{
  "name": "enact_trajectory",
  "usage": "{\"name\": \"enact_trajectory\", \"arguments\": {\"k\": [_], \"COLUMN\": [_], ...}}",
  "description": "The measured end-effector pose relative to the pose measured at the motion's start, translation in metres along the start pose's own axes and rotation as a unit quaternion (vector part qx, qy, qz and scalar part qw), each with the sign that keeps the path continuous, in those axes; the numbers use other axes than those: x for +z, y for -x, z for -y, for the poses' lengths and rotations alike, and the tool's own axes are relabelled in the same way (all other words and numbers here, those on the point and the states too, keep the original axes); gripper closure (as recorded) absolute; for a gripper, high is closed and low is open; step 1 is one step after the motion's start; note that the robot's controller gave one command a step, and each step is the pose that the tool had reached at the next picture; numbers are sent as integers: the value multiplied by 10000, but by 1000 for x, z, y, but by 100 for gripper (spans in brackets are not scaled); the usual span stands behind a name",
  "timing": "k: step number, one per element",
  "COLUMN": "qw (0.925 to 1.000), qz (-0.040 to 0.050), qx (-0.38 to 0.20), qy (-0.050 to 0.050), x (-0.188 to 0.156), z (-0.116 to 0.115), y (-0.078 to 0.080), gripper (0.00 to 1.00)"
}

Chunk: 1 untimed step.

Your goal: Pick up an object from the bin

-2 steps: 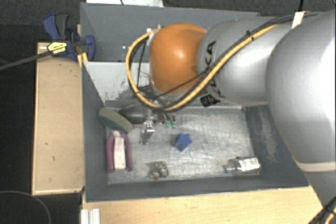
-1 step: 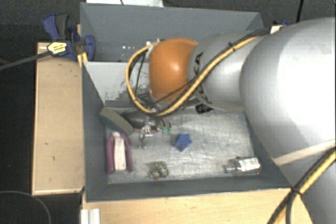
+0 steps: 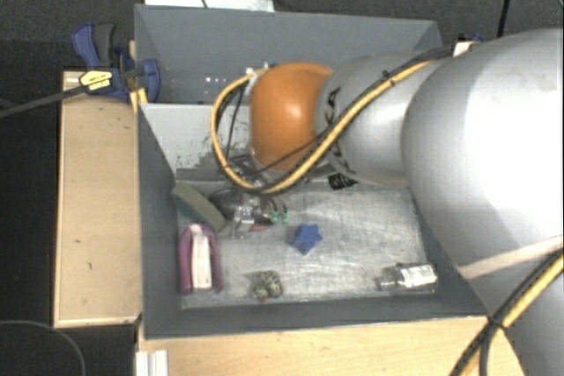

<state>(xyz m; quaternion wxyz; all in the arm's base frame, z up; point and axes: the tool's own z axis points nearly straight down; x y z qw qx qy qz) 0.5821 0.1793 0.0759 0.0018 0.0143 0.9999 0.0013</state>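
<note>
My gripper (image 3: pixel 250 214) is low in the bin's left half, just under the orange wrist cover. It hangs right beside a grey-green oblong block (image 3: pixel 197 203) that lies tilted against the left wall. A small blue block (image 3: pixel 305 238) rests on the floor a little to the gripper's right. A purple and white packet (image 3: pixel 196 260) lies below the gripper by the left wall. I cannot make out anything held in the gripper.
A small dark greenish clump (image 3: pixel 264 284) sits near the front wall. A silver and white item (image 3: pixel 407 277) lies at the front right. The arm's thick body covers the right and back of the bin.
</note>
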Motion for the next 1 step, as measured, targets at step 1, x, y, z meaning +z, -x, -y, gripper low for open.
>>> {"name": "enact_trajectory", "arguments": {"k": [1], "qw": [9999], "qz": [21], "qx": [106], "qy": [-5], "x": [-142], "z": [56], "y": [-49], "gripper": [100]}}
